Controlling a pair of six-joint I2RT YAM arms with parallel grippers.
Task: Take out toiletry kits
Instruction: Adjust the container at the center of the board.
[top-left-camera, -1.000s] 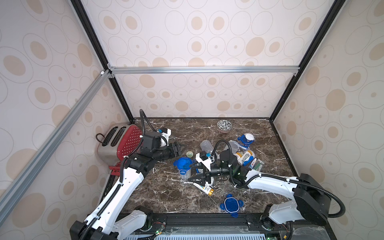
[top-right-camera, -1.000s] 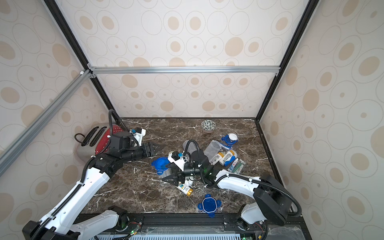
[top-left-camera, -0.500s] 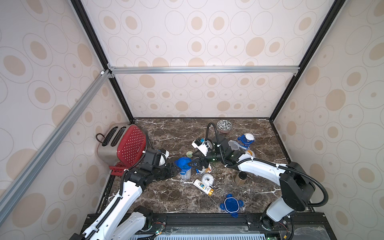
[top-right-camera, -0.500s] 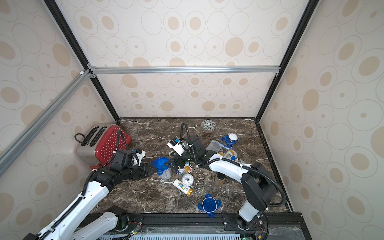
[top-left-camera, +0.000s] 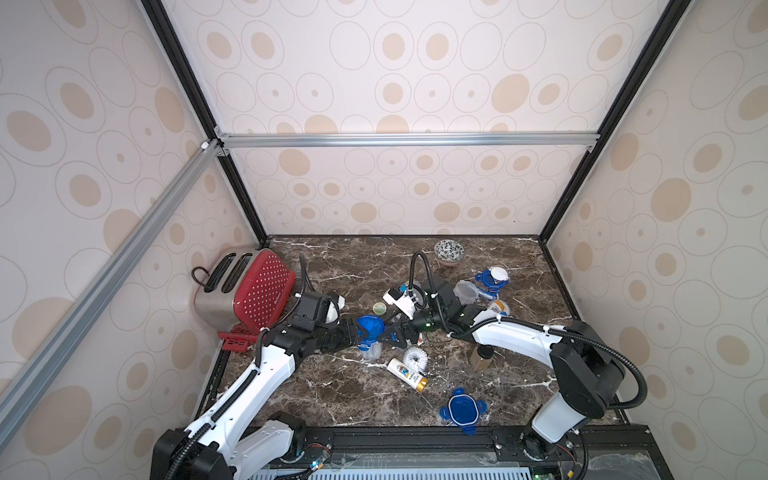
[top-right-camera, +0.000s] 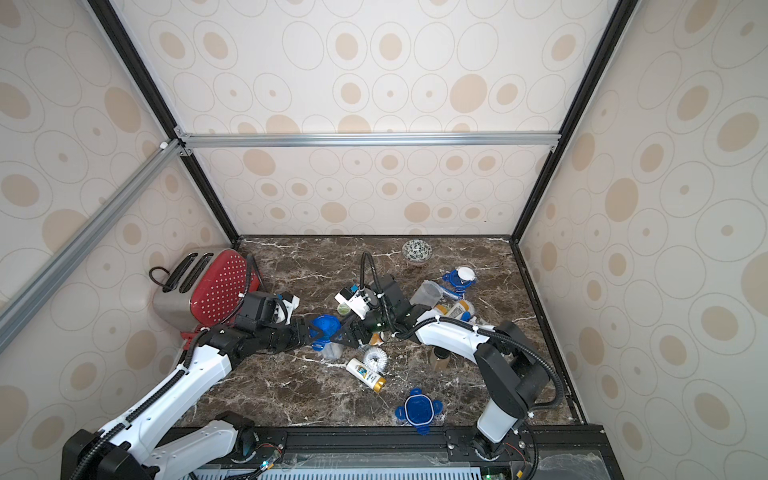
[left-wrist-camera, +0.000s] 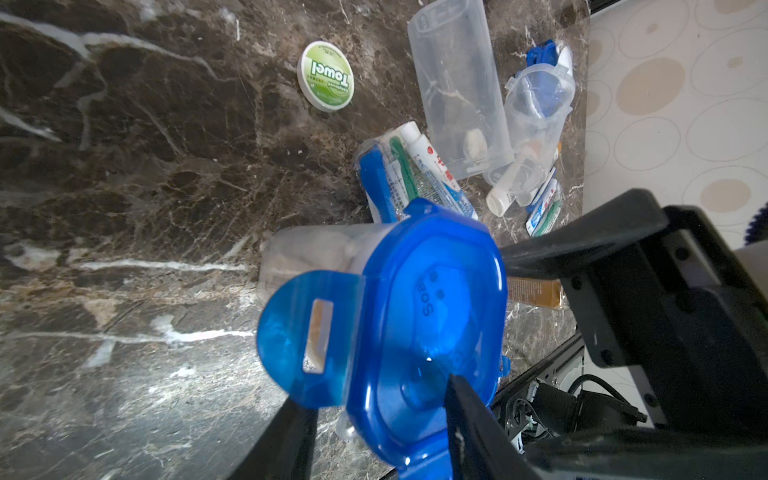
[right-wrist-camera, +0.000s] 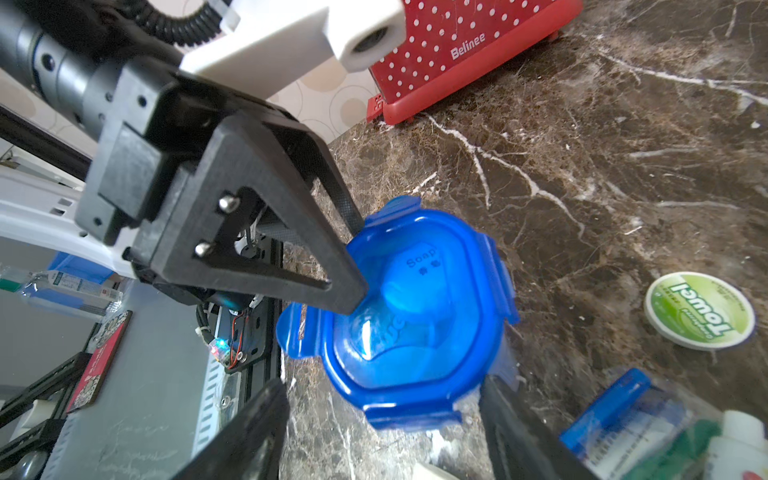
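A clear jar (top-left-camera: 370, 350) with a blue clip lid (left-wrist-camera: 428, 299) stands upright mid-table, with pale contents blurred inside. My left gripper (left-wrist-camera: 374, 415) is shut on the lid's edge: one finger (right-wrist-camera: 349, 297) lies on the lid top and the other sits under a raised clip flap (left-wrist-camera: 303, 332). My right gripper (right-wrist-camera: 382, 424) is open, its jaws wide on either side of the jar with gaps. Loose toiletry kit items lie around: a white gold-capped bottle (top-left-camera: 407, 374), a round white packet (top-left-camera: 415, 358), a green towel puck (left-wrist-camera: 326, 77) and wrapped toothbrushes with toothpaste (left-wrist-camera: 411, 174).
A red toaster (top-left-camera: 249, 286) stands at the back left and a patterned bowl (top-left-camera: 449, 251) at the back. An empty clear jar (top-left-camera: 467, 291) lies on its side beside a blue lid (top-left-camera: 494, 276). A small brown jar (top-left-camera: 481, 356) stands under the right arm. A loose blue lid (top-left-camera: 461, 409) lies near the front edge.
The left arm came down to the lidded jar. The right gripper stayed on the jar's other side. Both jaws narrowed.
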